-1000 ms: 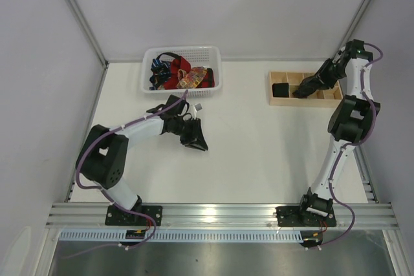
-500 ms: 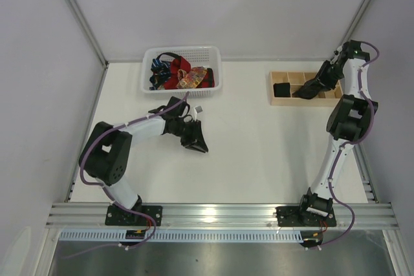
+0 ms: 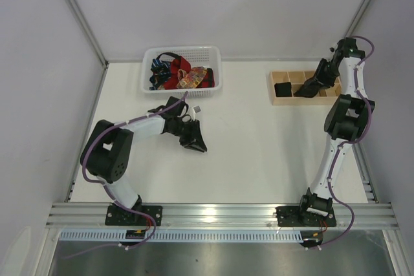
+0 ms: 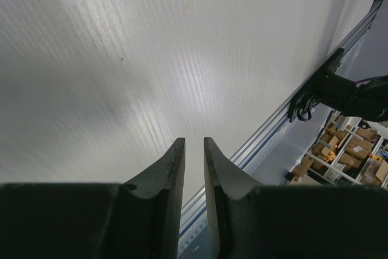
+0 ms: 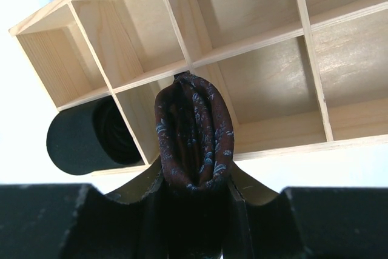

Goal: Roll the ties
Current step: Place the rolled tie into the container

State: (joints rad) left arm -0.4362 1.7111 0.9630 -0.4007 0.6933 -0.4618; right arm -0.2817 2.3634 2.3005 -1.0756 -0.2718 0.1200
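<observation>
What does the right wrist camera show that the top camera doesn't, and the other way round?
Only the right wrist: the fine pattern of the rolled brown tie pinched in the right gripper. Only the top: the white basket of loose ties and the left gripper low over the table. Both: the wooden tray with a black roll in an end compartment.

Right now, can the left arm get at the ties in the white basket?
Probably yes: the left gripper, empty, sits near the basket, and the ties lie uncovered in it, though the gripper faces away.
</observation>
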